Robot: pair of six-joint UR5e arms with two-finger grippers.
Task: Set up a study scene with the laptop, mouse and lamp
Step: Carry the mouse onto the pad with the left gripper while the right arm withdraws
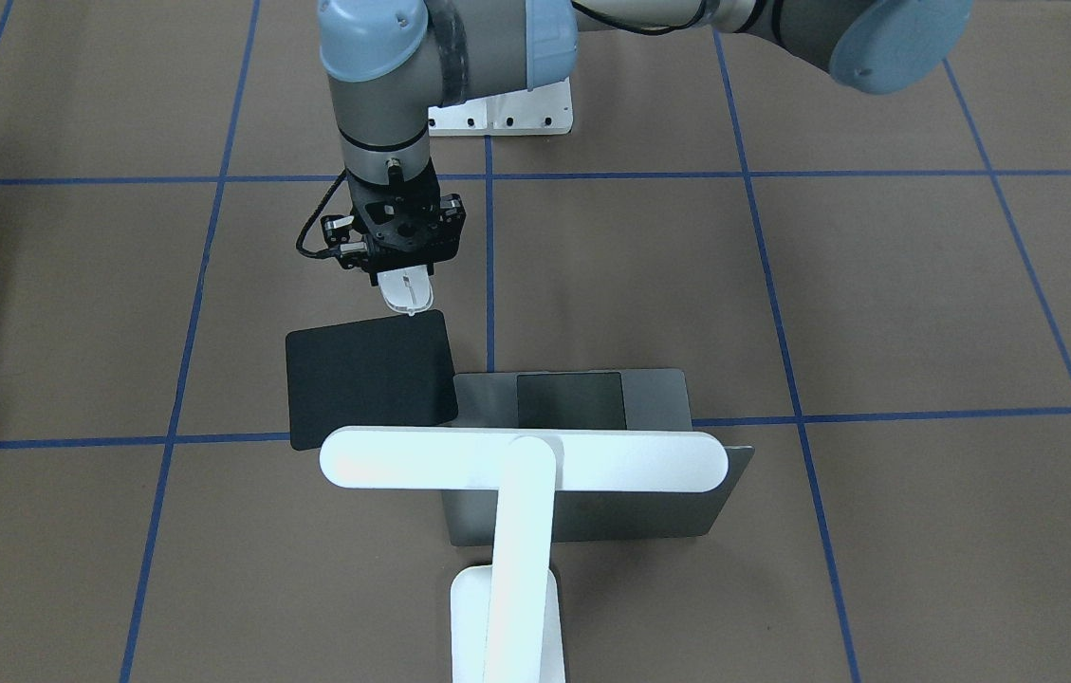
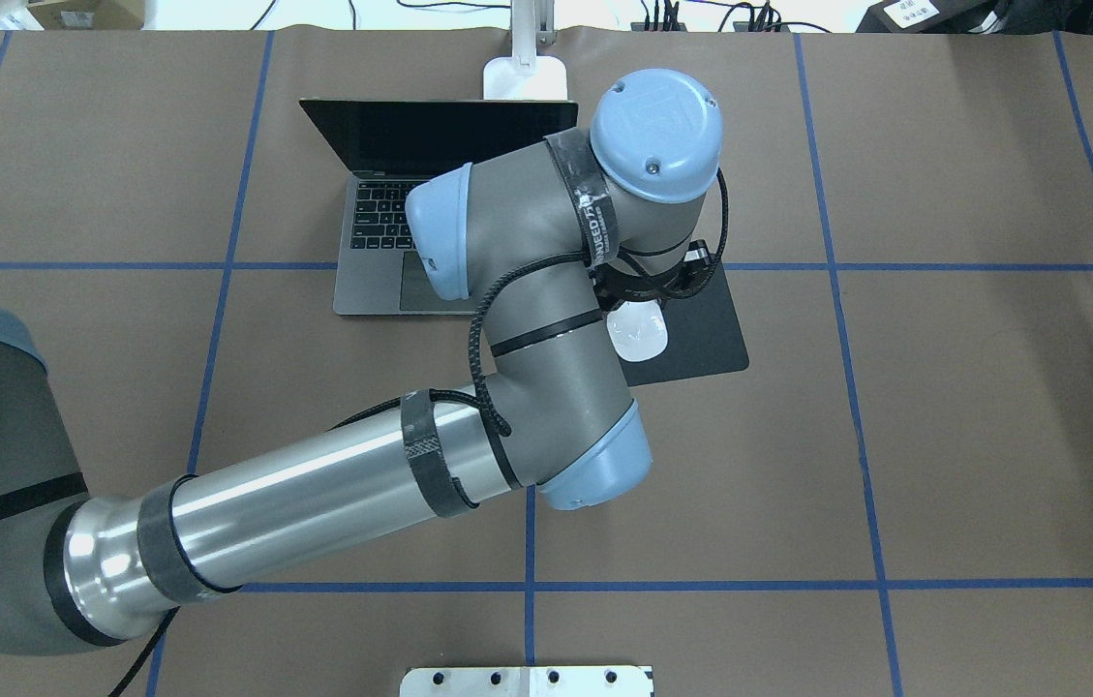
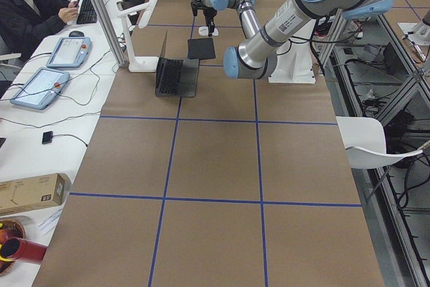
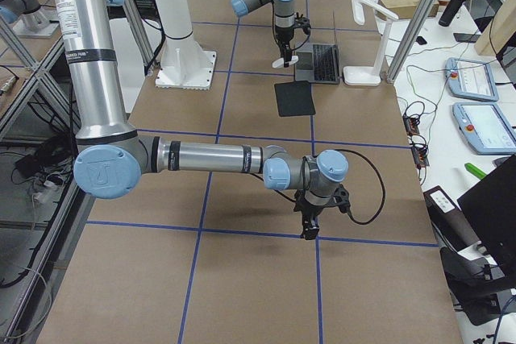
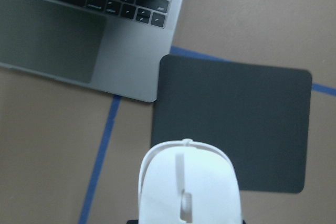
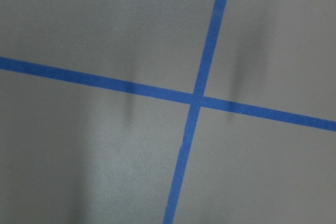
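Observation:
My left gripper is shut on the white mouse and holds it in the air over the robot-side edge of the black mat. In the left wrist view the mouse overlaps the mat. The grey laptop stands open beside the mat, its lid toward the lamp. The white T-shaped lamp stands behind the laptop with its bar head above the lid. My right gripper hangs low over bare table far from these things; I cannot tell whether it is open or shut.
The white bolted pedestal sits at the robot's side of the table. Blue tape lines cross the brown table. A side desk with tablets and a seated person runs along the lamp side.

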